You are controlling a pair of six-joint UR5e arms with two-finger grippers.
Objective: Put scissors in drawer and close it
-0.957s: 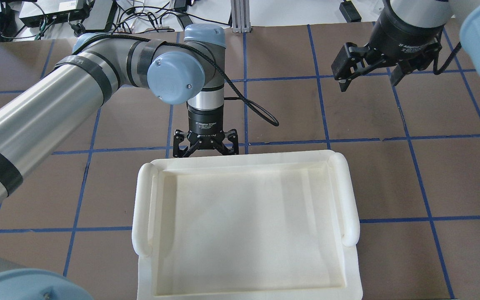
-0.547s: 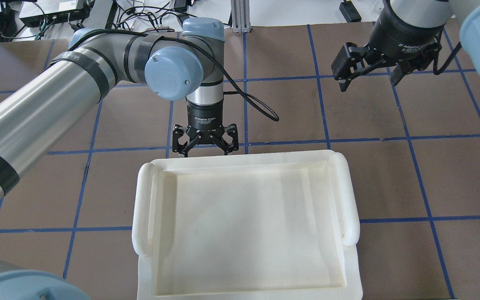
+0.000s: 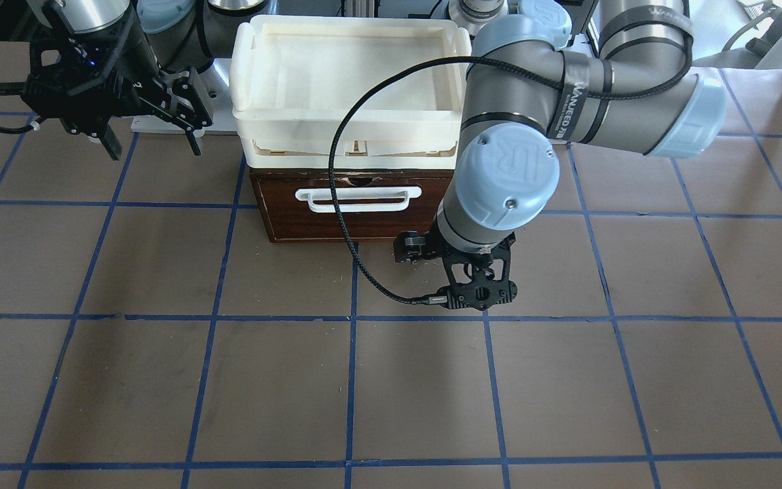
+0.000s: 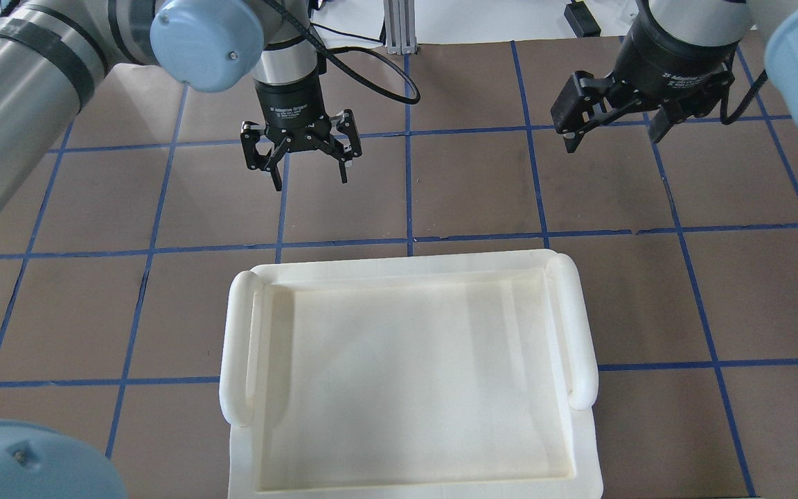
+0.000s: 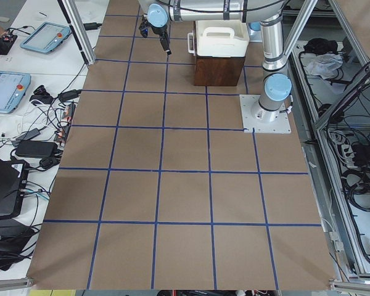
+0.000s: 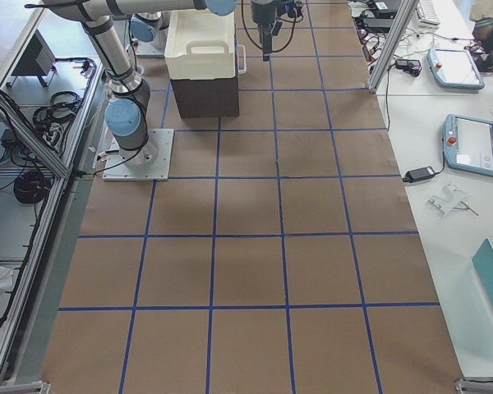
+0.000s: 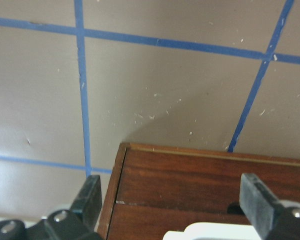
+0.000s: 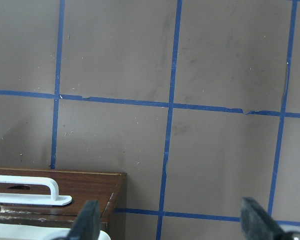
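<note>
The dark brown drawer [image 3: 282, 217] is pushed in, its white bar handle [image 3: 357, 197] facing away from the robot. The scissors show in no view. My left gripper [image 4: 305, 173] is open and empty, hanging above the table in front of the drawer. In the left wrist view its fingers [image 7: 90, 197] stand wide apart over the drawer's corner [image 7: 200, 185]. My right gripper [image 4: 610, 135] is open and empty, raised over the table off to the drawer's side; it also shows in the front-facing view [image 3: 153, 146]. The right wrist view shows the drawer's corner and handle [image 8: 25, 189].
Cream-white plastic trays [image 4: 240, 360] are stacked on top of the drawer's box and hide it from above; they also show in the front-facing view [image 3: 350, 136]. A black cable [image 3: 340, 204] from the left wrist hangs across the drawer front. Brown table with blue tape grid all round.
My left gripper has risen from the trays' far edge and moved away from the robot and to its left, its fingers now clearly apart. The right arm has not moved.
</note>
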